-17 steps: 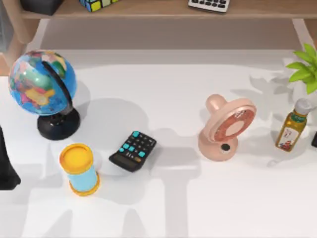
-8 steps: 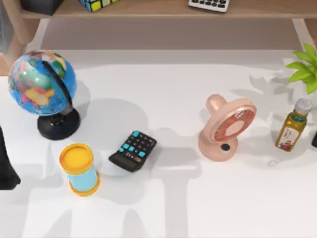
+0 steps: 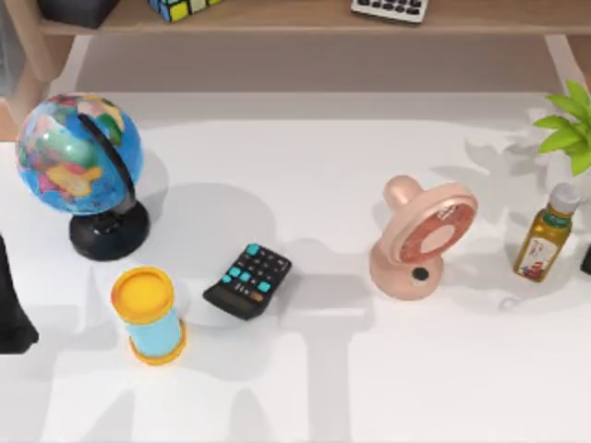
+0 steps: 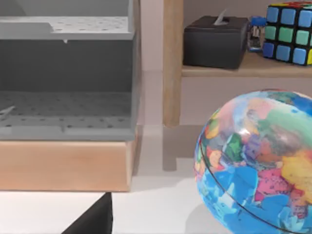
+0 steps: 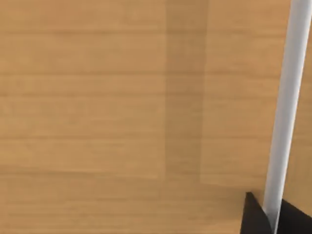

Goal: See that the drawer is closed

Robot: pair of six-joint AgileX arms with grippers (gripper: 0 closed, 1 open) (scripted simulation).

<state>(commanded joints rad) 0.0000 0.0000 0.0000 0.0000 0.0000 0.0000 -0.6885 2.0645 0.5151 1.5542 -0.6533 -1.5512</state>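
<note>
Close up in the right wrist view is a wooden drawer front with a pale bar handle running across it. My right gripper sits at that handle. Its dark fingers press against either side of the bar. Whether the drawer is closed cannot be told from here. My left gripper hangs low near the table's left edge, beside the globe. A dark part of the left arm shows at the top view's left border.
On the table stand a globe, a yellow-topped blue cylinder, a black calculator, a pink fan, an oil bottle and a plant. A grey perforated rack on a wooden base and a back shelf hold small items.
</note>
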